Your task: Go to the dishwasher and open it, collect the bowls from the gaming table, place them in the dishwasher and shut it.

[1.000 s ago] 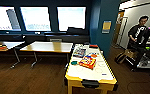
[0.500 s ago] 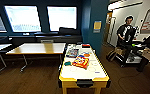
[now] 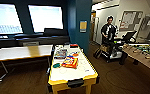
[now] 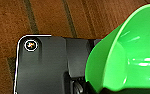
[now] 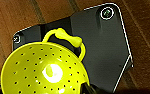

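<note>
Left pincer looks clamped on a green bowl, right pincer on a yellow holed bowl, though fingers are hard to see. Whole head view swung since a moment ago, so the robot's turning; yellow-edged desk now lower centre, one teal paddle left on it.

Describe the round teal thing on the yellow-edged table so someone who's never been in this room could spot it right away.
Start at the white-topped table with yellow edges in the middle of the room, in front of the two big windows. Among the colourful boxes on it, find the orange box toward the near end. The teal paddle lies just beside that box, toward the wooden table: small, round and flat-looking, while its neighbours are rectangular.
</note>
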{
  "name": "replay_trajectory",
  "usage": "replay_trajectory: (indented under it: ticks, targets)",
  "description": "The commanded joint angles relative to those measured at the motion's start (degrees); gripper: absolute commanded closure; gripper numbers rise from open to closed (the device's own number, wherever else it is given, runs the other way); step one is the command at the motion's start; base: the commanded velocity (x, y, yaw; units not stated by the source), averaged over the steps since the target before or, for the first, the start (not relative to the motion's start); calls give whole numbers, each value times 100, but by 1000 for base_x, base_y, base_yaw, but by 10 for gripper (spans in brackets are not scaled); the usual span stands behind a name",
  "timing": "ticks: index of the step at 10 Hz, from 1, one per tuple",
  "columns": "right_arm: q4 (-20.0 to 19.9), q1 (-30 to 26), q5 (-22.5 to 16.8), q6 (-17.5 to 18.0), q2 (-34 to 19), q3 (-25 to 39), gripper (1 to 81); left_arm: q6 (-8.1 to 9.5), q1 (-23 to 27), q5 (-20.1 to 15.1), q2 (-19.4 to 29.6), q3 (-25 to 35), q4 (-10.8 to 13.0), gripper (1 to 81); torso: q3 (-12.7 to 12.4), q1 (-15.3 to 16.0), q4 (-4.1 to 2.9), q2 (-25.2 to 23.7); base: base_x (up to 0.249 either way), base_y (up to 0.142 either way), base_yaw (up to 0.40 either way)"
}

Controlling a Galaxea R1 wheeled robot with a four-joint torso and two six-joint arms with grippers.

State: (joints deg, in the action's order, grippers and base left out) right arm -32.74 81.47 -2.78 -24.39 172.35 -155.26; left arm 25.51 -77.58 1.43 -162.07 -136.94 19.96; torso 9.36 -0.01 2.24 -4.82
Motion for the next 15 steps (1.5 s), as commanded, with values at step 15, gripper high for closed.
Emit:
replay_trajectory:
  ticks: [15]
  targets:
    - [102, -179, -276, -22, 30, -56, 811, -11, 273, -274, -133, -360, 35, 811, 0, 1, 0, -2, 0, 0, -387]
